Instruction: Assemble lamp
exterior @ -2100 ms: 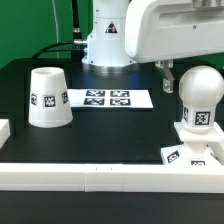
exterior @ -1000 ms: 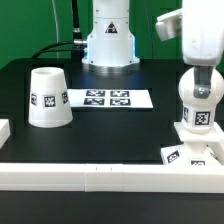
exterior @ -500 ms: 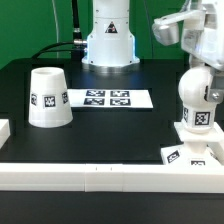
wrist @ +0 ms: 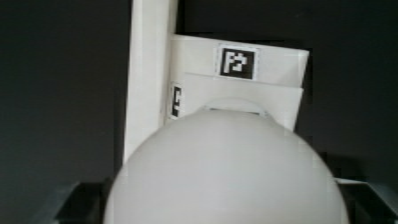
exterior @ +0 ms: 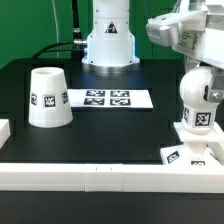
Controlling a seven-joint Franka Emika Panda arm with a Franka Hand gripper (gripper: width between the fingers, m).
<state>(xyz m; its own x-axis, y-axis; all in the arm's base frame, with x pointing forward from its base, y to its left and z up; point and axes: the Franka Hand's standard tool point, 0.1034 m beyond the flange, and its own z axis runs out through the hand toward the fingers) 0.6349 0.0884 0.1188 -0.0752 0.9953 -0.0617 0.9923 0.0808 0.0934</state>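
Note:
The round white bulb stands upright on the flat square base block at the exterior view's right. My gripper comes down over the bulb's top, with one finger on each side of it, shut on it. In the wrist view the bulb fills the space between my dark fingers. The tagged base lies beyond the bulb there, and the gripper is centred on the bulb. The tapered shade stands mouth down at the exterior view's left, far from the gripper.
The marker board lies flat in the middle of the black table. A white rail runs along the front edge and shows in the wrist view. The robot's white pedestal stands at the back.
The gripper was already around the bulb. Over the last second the hand has turned and tilted around the bulb's top. The bulb stays on the base.

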